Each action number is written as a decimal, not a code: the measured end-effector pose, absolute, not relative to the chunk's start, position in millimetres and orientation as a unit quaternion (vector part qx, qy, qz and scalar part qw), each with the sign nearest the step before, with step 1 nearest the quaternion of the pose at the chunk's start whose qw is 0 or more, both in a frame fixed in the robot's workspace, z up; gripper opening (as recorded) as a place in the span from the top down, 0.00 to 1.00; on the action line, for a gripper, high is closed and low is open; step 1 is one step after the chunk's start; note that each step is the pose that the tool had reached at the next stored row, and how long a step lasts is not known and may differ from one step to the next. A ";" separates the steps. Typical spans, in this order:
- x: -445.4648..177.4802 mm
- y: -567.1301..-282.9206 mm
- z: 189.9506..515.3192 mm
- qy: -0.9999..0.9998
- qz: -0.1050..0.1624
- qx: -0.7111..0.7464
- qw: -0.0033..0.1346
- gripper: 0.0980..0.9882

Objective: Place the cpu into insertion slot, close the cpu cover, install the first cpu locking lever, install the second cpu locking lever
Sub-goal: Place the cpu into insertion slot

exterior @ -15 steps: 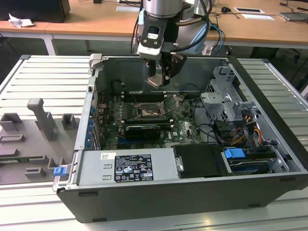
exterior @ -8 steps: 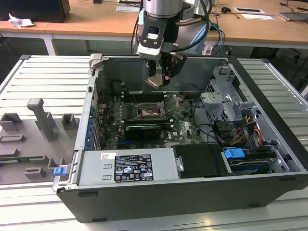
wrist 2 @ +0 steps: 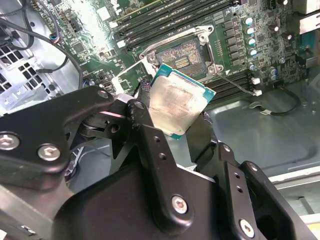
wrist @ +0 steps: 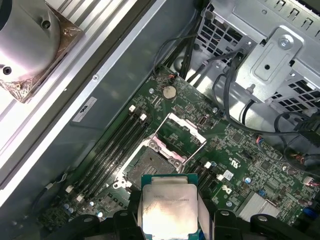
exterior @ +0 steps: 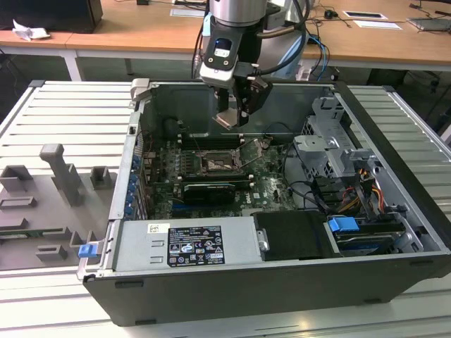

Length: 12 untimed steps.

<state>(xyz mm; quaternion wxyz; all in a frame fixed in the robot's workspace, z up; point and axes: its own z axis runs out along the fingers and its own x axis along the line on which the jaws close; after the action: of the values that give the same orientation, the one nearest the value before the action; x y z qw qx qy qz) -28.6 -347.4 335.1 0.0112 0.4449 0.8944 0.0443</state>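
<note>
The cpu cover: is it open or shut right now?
Open. The cpu cover stands swung up off the insertion slot, leaving its contacts bare.

1. A pale grey desk (exterior: 49,116) of long ribbed metal slats ran across the exterior view.
2. Grey moulded holders (exterior: 60,176) stood on it at the exterior view's left, with a small blue clip (exterior: 87,249) near them.
3. Behind the desk stood a wooden table (exterior: 141,34) on a white frame (exterior: 72,67).
4. On that table lay crumpled white paper (exterior: 29,31), a dark box (exterior: 53,14) and flat white sheets (exterior: 366,15).
5. The light was even, and no hard shadows fell.
</note>
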 end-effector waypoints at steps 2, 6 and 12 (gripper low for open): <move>-28.6 -347.4 335.1 0.893 0.044 0.448 0.011 0.52; -28.6 -347.4 335.1 0.889 0.044 0.456 0.012 0.52; -28.6 -347.4 335.0 0.882 0.044 0.468 0.012 0.52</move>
<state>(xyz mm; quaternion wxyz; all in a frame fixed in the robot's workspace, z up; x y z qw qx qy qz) -28.6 -347.4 335.0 0.0124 0.4682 0.8825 0.0440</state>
